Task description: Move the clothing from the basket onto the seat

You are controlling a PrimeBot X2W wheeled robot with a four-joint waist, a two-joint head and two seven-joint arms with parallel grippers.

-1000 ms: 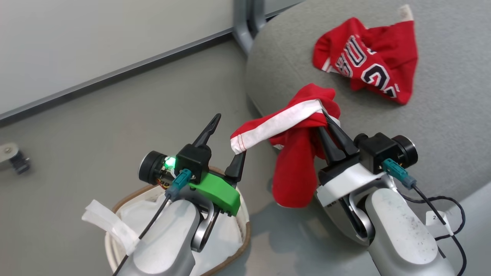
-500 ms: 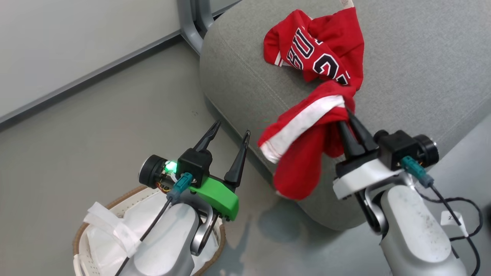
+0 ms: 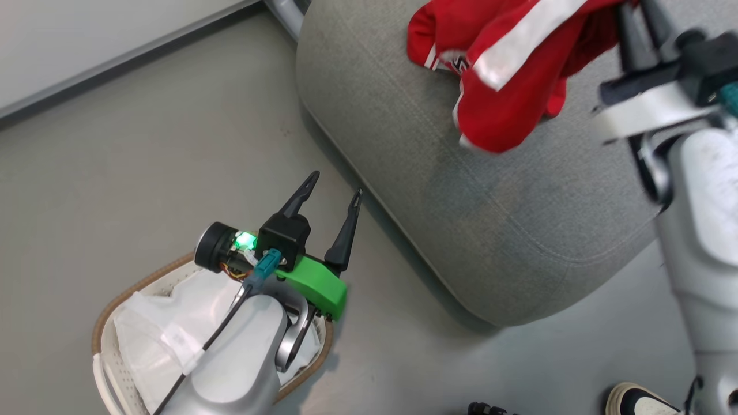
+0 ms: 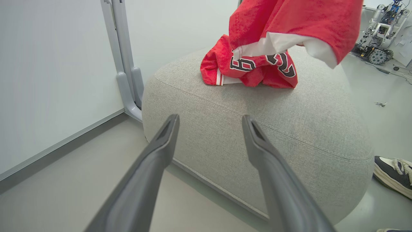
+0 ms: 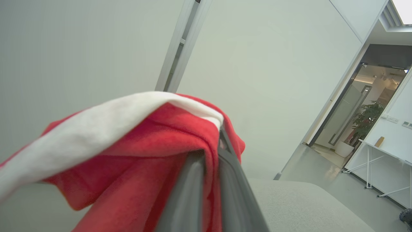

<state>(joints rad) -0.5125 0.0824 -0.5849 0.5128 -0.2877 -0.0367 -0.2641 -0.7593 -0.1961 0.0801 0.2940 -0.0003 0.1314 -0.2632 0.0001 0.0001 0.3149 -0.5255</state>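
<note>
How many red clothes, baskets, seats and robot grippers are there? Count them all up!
Red clothes: 2, the jersey lying on the seat and the striped garment held in the right gripper
Basket: 1
Seat: 1
Grippers: 2, the left gripper and the right gripper
Total: 6

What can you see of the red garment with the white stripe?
The red garment is soft, matte fabric with a broad white stripe and a white hem. Bunched and draped, it is pinched in the shut right pincer and hangs in folds above the grey seat, just over the lettered jersey lying there. Whether it brushes the jersey cannot be told.
</note>
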